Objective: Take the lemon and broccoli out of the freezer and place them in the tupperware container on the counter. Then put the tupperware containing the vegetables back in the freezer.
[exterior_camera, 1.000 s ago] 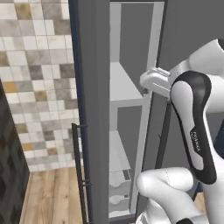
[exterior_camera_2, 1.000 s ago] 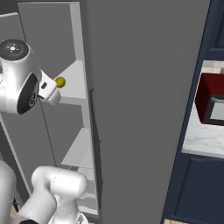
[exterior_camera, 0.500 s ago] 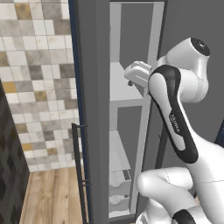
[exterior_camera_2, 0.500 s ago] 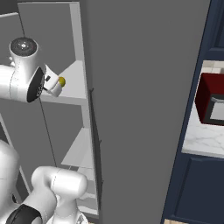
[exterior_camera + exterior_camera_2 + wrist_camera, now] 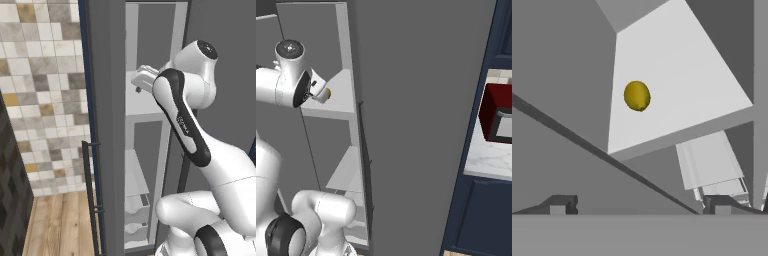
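The freezer (image 5: 106,110) stands open, its grey door (image 5: 421,100) swung to the left. On its upper white shelf (image 5: 677,75) lies the lemon (image 5: 637,95), small and yellow; in the right base view a sliver of the lemon (image 5: 329,93) peeks past the hand. My gripper (image 5: 639,206) is open, fingertips wide apart, a short way in front of the lemon and touching nothing. The hand (image 5: 144,80) reaches in at upper-shelf height. The broccoli and the tupperware container are out of view. A strip of the counter (image 5: 487,161) shows at the right.
A red microwave (image 5: 497,119) sits on the counter over dark navy cabinets (image 5: 481,215). Lower freezer shelves and drawers (image 5: 136,220) lie below the hand. The long dark door handle (image 5: 90,190) hangs at the left, before a tiled wall (image 5: 45,90) and wood floor.
The arm has swung up and leftward, carrying the hand into the freezer's upper shelf toward the lemon. The jaws have stayed open.
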You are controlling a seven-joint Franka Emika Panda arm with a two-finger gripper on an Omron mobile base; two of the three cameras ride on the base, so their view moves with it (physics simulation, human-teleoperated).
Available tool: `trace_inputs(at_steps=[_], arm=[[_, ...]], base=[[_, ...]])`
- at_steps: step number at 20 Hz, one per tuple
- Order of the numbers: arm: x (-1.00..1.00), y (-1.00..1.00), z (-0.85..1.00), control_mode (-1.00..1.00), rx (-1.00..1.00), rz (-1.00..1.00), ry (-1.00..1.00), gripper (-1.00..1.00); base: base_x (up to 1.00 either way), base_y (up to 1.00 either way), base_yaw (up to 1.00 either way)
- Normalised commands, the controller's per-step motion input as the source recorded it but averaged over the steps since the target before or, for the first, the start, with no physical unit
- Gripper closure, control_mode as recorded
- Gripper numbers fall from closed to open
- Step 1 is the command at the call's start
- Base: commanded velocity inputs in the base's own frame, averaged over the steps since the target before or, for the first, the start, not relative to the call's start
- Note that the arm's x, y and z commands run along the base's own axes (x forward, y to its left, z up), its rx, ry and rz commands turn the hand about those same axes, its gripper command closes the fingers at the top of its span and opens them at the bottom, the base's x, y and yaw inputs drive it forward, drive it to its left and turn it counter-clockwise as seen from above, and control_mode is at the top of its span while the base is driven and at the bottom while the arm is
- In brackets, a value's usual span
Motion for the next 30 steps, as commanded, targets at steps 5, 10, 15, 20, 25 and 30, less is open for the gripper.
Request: trace_inputs(at_steps=[5, 10, 15, 20, 25, 30], arm=[[0.43, 0.08, -0.13, -1.0, 0.0, 0.0, 0.0, -1.0], [0.27, 0.03, -0.2, -1.0, 0.0, 0.0, 0.0, -1.0], [0.2, 0.02, -0.19, -1.0, 0.0, 0.0, 0.0, -1.0], [0.25, 0.05, -0.15, -1.0, 0.0, 0.0, 0.0, -1.0], [0.24, 0.08, -0.14, -1.0, 0.0, 0.0, 0.0, -1.0], [0.21, 0.11, -0.15, -1.0, 0.0, 0.0, 0.0, -1.0]], base=[[0.0, 0.0, 0.0], [0.0, 0.0, 0.0], [0.0, 0.0, 0.0], [0.0, 0.0, 0.0], [0.0, 0.0, 0.0], [0.0, 0.0, 0.0]])
